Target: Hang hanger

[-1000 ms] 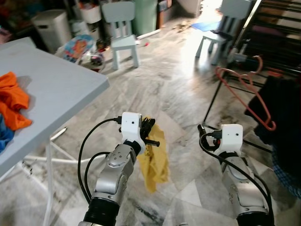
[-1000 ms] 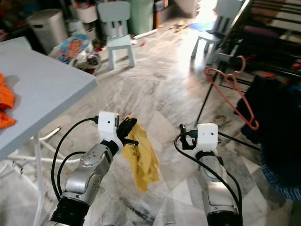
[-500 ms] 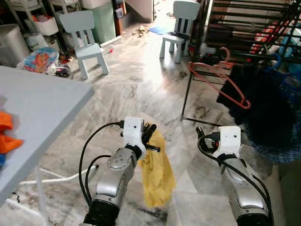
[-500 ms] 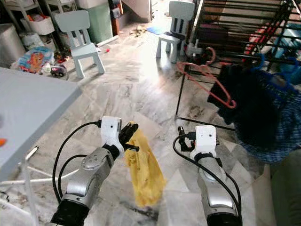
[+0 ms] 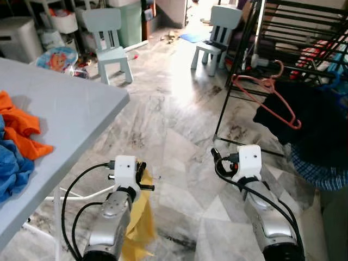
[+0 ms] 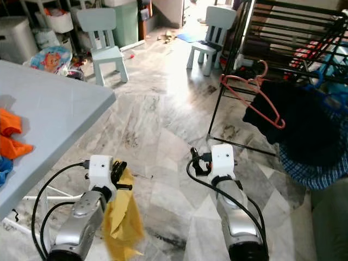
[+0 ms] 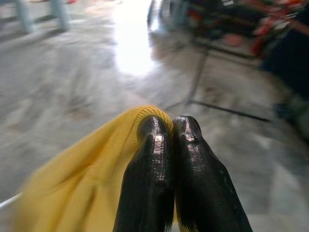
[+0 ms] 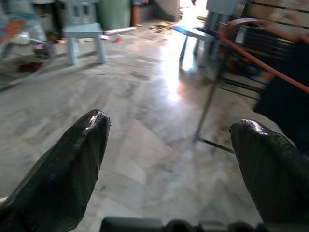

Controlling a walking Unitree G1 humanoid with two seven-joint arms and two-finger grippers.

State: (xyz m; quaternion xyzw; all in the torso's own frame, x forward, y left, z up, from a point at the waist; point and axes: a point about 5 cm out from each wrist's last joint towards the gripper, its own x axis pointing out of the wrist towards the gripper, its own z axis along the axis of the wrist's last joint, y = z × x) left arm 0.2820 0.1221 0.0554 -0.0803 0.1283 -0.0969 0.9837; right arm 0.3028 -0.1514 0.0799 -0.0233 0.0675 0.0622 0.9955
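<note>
A salmon-red hanger [image 5: 272, 91] hooks on the black drying rack [image 5: 235, 81] at the right, beside a dark garment [image 5: 321, 125]. My left gripper [image 7: 171, 129] is shut on a yellow cloth [image 5: 138, 223], which dangles below it over the floor. The right gripper [image 8: 169, 130] is open and holds nothing; it hovers low in front of the rack, well short of the hanger [image 8: 270, 65].
A grey table [image 5: 70, 114] stands at my left with orange clothes [image 5: 22, 128] and a blue cloth [image 5: 11, 168] on it. Two pale blue chairs [image 5: 109, 32] [image 5: 220, 30] stand farther back. A blue checked garment [image 5: 318, 174] hangs at the far right.
The camera has swung, bringing more of the table and its clothes into view. My left arm with the yellow cloth now sits lower and nearer the table. The right gripper stays open.
</note>
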